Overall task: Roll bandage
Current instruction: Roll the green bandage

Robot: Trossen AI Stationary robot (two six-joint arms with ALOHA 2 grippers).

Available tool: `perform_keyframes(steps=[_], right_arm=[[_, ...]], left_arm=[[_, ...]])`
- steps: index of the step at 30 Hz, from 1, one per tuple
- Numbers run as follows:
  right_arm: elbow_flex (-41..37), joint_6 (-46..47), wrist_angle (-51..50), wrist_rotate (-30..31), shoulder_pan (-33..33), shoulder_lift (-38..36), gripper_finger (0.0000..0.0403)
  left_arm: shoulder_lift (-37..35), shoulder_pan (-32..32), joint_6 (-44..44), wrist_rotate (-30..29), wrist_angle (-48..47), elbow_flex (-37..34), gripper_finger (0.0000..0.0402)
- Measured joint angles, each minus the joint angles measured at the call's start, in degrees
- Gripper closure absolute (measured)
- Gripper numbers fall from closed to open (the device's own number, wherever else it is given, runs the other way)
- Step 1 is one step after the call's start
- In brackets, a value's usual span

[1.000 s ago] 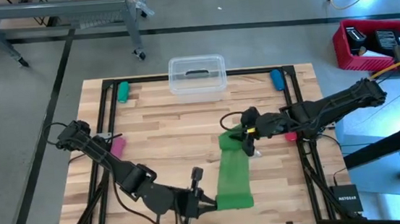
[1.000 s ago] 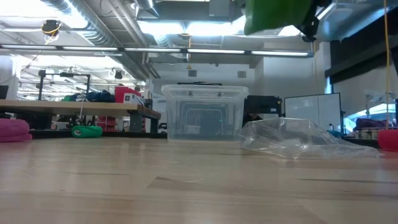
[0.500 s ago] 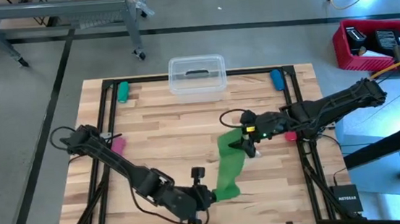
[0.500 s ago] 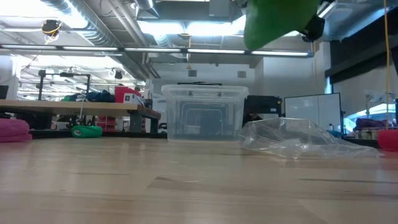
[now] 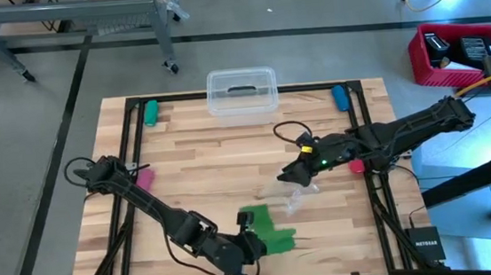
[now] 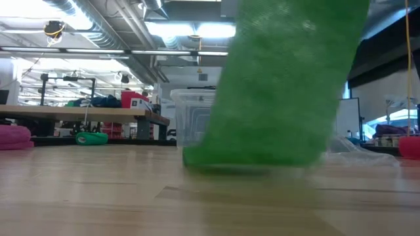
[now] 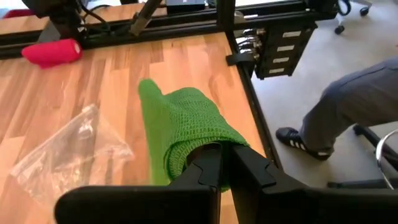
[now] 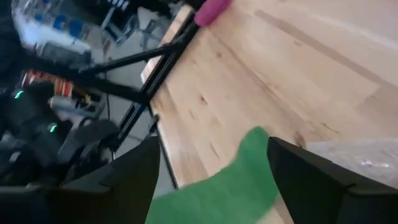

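At the near edge of the desk (image 5: 195,173), the bandage (image 5: 267,231) is clamped in the left end effector (image 5: 250,244), its fingers together on one end, the rest hanging over the wood. Farther back, the right end effector (image 5: 291,174) is held with fingers apart above a clear plastic bag (image 5: 297,197).

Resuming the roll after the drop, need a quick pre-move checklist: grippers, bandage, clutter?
1. Left gripper shut on the bandage: ok.
2. Right gripper open, clear of the bandage: ok.
3. Bandage down on the table, not hanging: not ok.
4. Bandage laid out flat for rolling: not ok, hanging near the front edge.
5. Plastic bag apart from the bandage: ok, but close.
6. Which bandage end is gripped: cannot tell.
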Motion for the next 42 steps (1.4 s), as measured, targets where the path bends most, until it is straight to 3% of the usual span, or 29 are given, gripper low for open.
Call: perform_keyframes(steps=[14,22,25,29,33,35,38,42], right_arm=[[0.09,-21.38,-4.70,0.88,0.17,-17.03,0.0107],[0.09,-22.42,-6.70,4.56,0.15,-18.54,0.0107],[0.09,-22.93,-4.82,2.94,-0.18,-17.74,0.0107],[0.60,-26.10,-5.30,-4.61,-0.61,-18.14,0.0107],[1.06,-26.79,-7.91,-21.32,1.93,-20.08,0.0107],[1.15,-24.96,-9.03,-24.74,4.52,-20.55,0.0107],[1.14,-23.91,-12.29,-21.03,10.13,-20.58,0.0107],[-0.82,-24.26,-14.94,-7.57,19.37,-20.45,0.0107]], left_arm=[[-4.20,-0.44,6.41,-2.10,2.11,6.73,0.0391],[-6.41,1.28,12.72,-5.46,4.66,6.71,0.0391],[-6.47,2.23,19.82,-5.70,13.87,5.12,0.0391],[-7.07,2.68,22.08,-6.22,16.78,2.68,0.0391],[-7.21,2.64,21.28,-6.36,23.59,-0.71,0.0391],[-7.37,2.36,21.27,-6.42,25.34,-1.69,0.0391],[-7.47,1.90,21.18,-7.24,26.12,-2.72,0.0391],[-7.39,1.25,20.58,-9.09,26.42,-2.78,0.0391]])
